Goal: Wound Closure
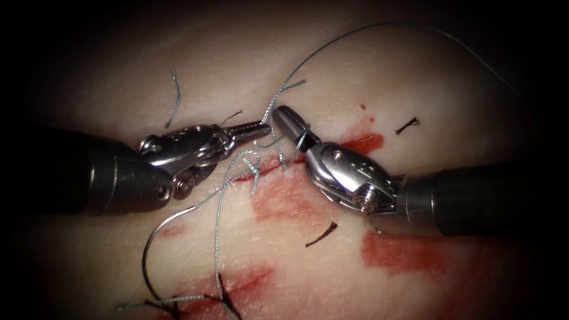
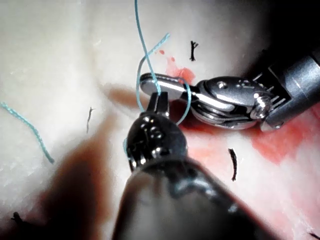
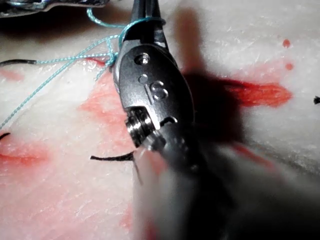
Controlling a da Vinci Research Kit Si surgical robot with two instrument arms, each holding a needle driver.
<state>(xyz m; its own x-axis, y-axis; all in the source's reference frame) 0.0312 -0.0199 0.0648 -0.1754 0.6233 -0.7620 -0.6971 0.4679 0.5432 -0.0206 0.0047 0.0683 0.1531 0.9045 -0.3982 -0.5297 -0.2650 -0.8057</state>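
Observation:
My left tool (image 1: pixel 261 125) comes in from the left, its jaws shut on the blue thread (image 1: pixel 332 44) just above the cut (image 1: pixel 269 168); up close (image 2: pixel 159 100) the strand runs straight into them. My right tool (image 1: pixel 280 115) faces it tip to tip, with a loop of thread wound round its shut jaws (image 2: pixel 150 81) (image 3: pixel 145 12), whose tip is clear of the short frayed end (image 1: pixel 294 85). The curved needle (image 1: pixel 147 249) lies free on the tissue (image 1: pixel 415 89) left of the cut, held by neither tool and not in the tissue.
Tied stitches (image 1: pixel 220 296) with dark ends sit at a separate red wound on the near side of the cut. Loose cut ends lie around: a blue one (image 1: pixel 173 101) and black ones (image 1: pixel 320 235) (image 1: pixel 407 124). Red fluid (image 1: pixel 403 249) stains the tissue beside the right shaft.

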